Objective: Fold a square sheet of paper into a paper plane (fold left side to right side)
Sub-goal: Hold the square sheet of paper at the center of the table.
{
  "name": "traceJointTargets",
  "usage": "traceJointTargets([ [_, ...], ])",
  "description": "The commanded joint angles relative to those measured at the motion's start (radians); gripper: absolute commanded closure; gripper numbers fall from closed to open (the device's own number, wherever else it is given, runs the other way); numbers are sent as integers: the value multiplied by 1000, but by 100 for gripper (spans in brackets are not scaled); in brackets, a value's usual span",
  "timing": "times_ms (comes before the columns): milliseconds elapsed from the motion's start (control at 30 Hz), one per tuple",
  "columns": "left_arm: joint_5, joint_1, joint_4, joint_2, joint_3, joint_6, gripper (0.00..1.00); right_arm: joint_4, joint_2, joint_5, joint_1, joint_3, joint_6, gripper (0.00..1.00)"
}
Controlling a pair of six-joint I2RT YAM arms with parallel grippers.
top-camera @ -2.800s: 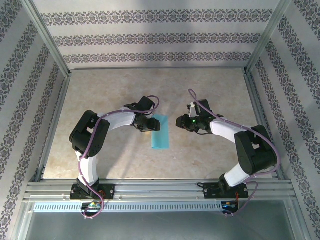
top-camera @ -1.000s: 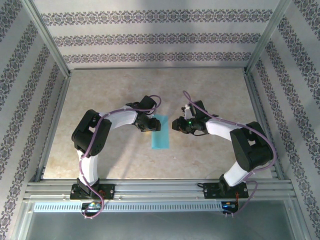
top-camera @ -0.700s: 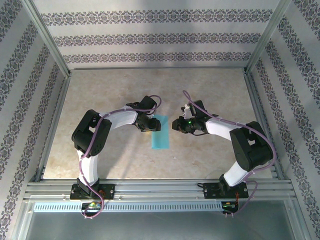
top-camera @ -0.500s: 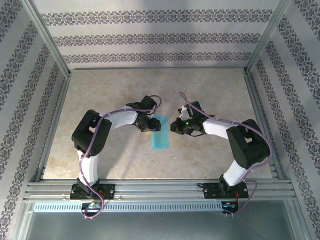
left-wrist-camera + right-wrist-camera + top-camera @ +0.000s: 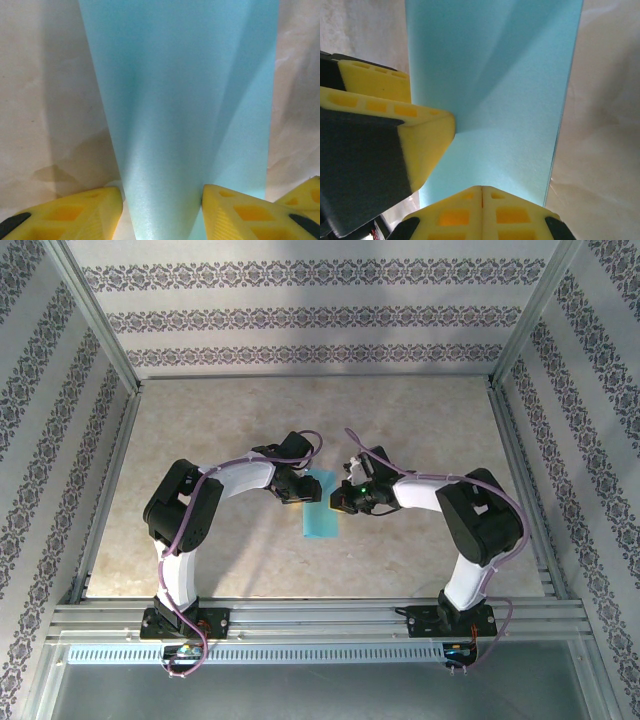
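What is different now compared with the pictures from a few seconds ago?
The right gripper moved left to the folded sheet of paper and shut its fingers at the paper's right edge. The left gripper stayed open at the sheet's far left part, and the sheet itself did not move.

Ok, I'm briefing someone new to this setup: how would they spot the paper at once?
Find the beige marbled table, then its middle, where the left arm and right arm meet. The sheet of paper lies between them: a narrow cyan-blue strip, vivid against the black-and-white arms and pale surface.
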Motion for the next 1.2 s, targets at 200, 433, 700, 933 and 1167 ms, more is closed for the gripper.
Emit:
traceJointTargets([
  [200,-26,-33,-29,108,-59,-8,50,-49,58,41,14,26,-16,100],
  [433,-33,-29,-33,76,-55,-3,48,-124,81,85,14,27,-51,100],
  [700,-46,26,-32,-96,-88,15,42,-147,104,114,14,15,-57,100],
  [933,-24,55,-11,-249,-133,75,43,-153,111,136,15,15,-58,100],
  [1167,199,48,195,-263,-218,47,70,-156,114,145,18,17,-60,100],
])
